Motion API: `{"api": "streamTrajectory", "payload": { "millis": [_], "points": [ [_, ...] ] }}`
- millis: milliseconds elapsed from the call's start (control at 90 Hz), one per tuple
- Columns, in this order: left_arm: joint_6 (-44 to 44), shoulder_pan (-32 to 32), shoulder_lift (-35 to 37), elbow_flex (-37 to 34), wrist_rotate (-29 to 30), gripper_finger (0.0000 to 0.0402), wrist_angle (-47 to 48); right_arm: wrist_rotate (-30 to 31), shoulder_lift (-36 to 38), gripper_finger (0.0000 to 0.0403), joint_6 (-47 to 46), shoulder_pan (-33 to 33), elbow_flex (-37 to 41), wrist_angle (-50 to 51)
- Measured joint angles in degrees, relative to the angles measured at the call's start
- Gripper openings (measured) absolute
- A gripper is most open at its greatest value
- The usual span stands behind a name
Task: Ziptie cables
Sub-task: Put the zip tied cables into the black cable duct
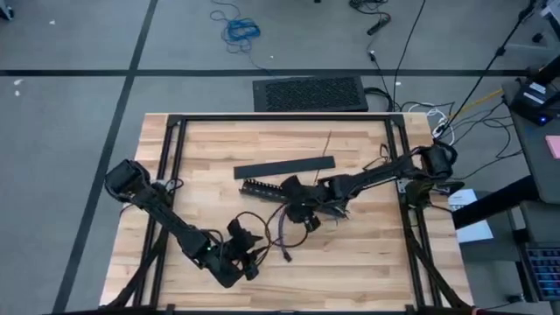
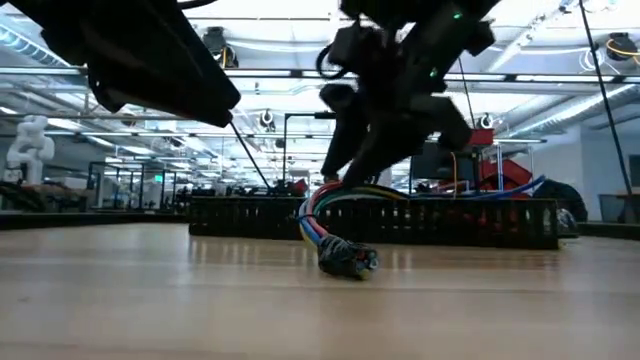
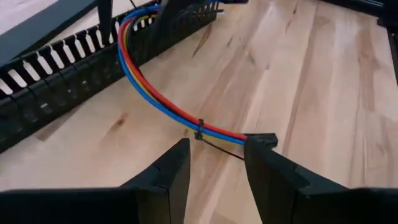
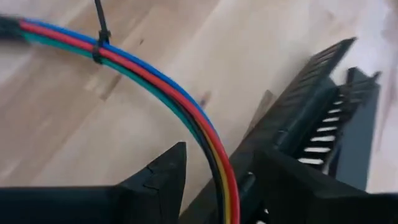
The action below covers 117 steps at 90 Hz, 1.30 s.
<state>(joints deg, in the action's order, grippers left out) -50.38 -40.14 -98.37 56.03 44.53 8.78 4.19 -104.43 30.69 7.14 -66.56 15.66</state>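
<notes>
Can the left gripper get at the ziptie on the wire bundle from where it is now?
Probably yes. The left gripper is open, and the ziptie on the cables lies just ahead of its fingers, with only bare table between.

Both arms are black throughout, built of slim tubular links joined by bulkier rounded joint housings, with thin dark cables looping beside the joints. The left gripper ends in two broad, matte black fingers with angular, stepped inner edges. The right gripper has the same faceted black fingers. A small green light glows on one arm's housing in the low view.
</notes>
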Motion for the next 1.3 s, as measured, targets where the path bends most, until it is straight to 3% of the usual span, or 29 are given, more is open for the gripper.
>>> {"api": "streamTrajectory", "payload": {
  "millis": [344, 589, 889, 1056, 1167, 1300],
  "points": [
    [-0.2, -0.5, 0.2, 0.7, -0.7, 0.0147, 1.7, 0.3, -5.8, 0.0154, 2.4, 0.0, -4.1, 3.9],
    [-6.1, -1.2, 1.5, 2.9, -0.6, 0.0147, 12.0, 0.8, -5.8, 0.0016, 3.7, 0.0, -4.2, 4.9],
    [-11.9, -2.9, 1.7, 4.2, -0.6, 0.0148, 20.0, 0.4, -0.9, 0.0008, -1.1, 0.1, -4.1, 6.0],
    [-22.4, -4.6, 1.7, 4.1, 5.6, 0.0148, 30.3, 3.5, 4.6, 0.0007, -4.0, 0.1, -4.1, 5.1],
    [-20.2, -5.0, 1.7, 3.5, 10.4, 0.0151, 28.0, 6.4, 6.0, 0.0007, -5.5, 0.1, -4.1, 4.5],
    [-13.4, -4.3, 1.7, 0.9, 14.7, 0.0173, 18.9, 6.7, 6.2, 0.0007, -7.0, 0.1, -4.1, 3.8]
  ]
}}
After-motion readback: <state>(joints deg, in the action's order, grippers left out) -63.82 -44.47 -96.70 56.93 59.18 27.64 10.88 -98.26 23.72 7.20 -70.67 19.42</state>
